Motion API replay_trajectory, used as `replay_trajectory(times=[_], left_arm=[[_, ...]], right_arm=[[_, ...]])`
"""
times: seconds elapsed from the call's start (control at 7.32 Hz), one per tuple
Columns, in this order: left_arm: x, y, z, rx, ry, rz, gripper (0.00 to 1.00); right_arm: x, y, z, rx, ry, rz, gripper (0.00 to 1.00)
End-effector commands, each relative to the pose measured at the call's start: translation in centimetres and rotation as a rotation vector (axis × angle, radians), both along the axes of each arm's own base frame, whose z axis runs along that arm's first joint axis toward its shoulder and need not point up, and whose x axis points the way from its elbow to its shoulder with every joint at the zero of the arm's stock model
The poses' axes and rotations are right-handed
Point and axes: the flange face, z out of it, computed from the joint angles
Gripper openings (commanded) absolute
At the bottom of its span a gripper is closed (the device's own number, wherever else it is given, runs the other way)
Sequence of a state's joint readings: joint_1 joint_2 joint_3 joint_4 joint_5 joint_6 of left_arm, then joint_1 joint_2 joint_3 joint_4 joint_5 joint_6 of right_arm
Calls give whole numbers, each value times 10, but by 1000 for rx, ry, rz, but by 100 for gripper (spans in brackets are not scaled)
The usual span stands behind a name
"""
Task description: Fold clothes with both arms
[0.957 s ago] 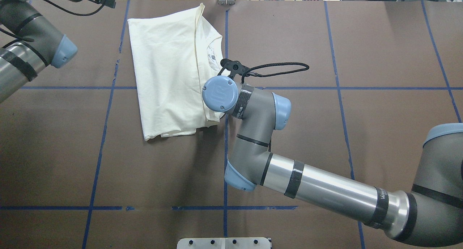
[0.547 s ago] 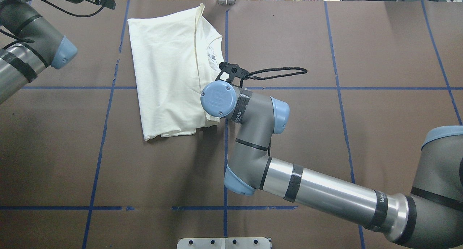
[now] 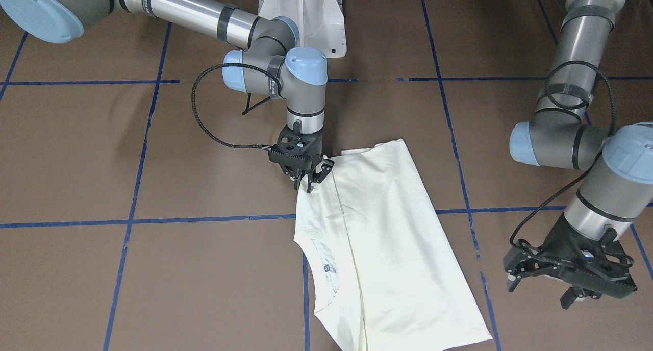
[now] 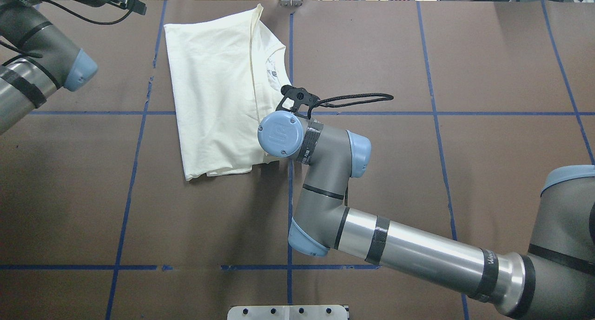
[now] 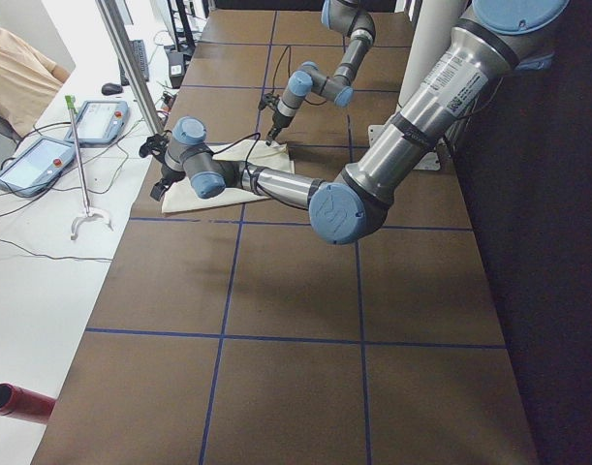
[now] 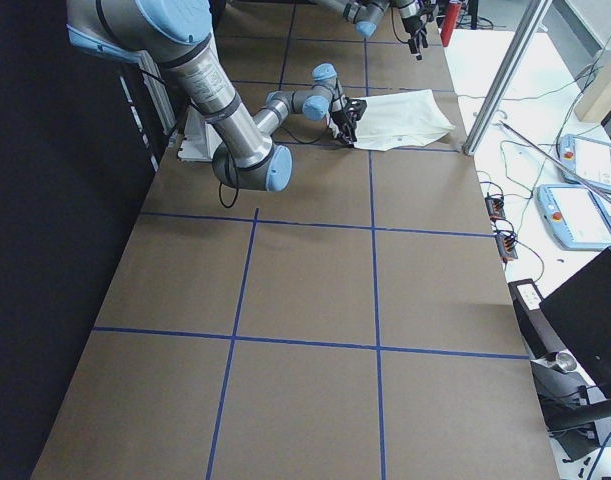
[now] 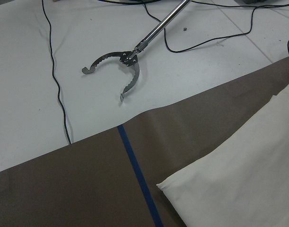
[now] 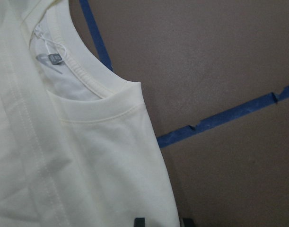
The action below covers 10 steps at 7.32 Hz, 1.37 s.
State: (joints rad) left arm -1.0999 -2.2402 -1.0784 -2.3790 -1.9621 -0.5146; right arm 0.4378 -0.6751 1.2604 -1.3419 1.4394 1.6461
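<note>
- Since a second earlier, my right wrist had stayed almost still at the shirt's long edge. The shirt's outline lay unchanged.
- My right gripper [image 3: 309, 180] slanted down at that edge of the shirt [image 3: 398, 239].
- Its fingers stood slightly spread and pinched nothing. The right wrist view showed one tip over the cloth and the other just off it, over the brown table [image 3: 153, 152].
- Whether either tip touched the cloth could not be determined.
- The shirt lay flat on the table, folded lengthwise with the plain cream side up. It reached from my right gripper's tips outward, away from my base.
- The neck opening [image 8: 83, 75], with a small label inside, lay just beyond those tips along the same edge.
- My left gripper [image 3: 541, 292] hung over bare table with its jaws spread and nothing in them. It was well apart from the shirt's far long edge.
- A blue tape line [image 7: 137, 179] ran between that gripper's camera and the nearest shirt corner.
</note>
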Motion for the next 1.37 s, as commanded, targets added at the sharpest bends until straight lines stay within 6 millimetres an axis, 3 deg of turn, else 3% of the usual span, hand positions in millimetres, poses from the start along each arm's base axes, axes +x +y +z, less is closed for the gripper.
replay_trajectory(times=[0.0, 0.14, 0.27, 0.55, 0.68, 0.82, 1.09, 1.23], left_arm=[[0, 1, 1, -1, 0, -1, 100], [0, 1, 0, -1, 2, -1, 100], [1, 2, -2, 3, 4, 0, 100], [3, 2, -4, 0, 10, -1, 100], [4, 3, -8, -1, 19, -5, 100], [5, 4, -9, 0, 20, -4, 100], [5, 4, -10, 0, 22, -5, 100], [5, 4, -10, 0, 22, -5, 100]], right_arm=[[3, -2, -4, 7, -11, 5, 0], [15, -6, -11, 10, -24, 6, 0], [32, -3, 6, 11, -21, 7, 0], [114, 43, 42, 10, -29, -9, 0], [133, 97, 46, 14, -15, -44, 0], [138, 144, 58, 40, 15, -54, 0], [131, 203, 78, 50, 17, -48, 0], [133, 207, 75, 59, 16, -67, 99]])
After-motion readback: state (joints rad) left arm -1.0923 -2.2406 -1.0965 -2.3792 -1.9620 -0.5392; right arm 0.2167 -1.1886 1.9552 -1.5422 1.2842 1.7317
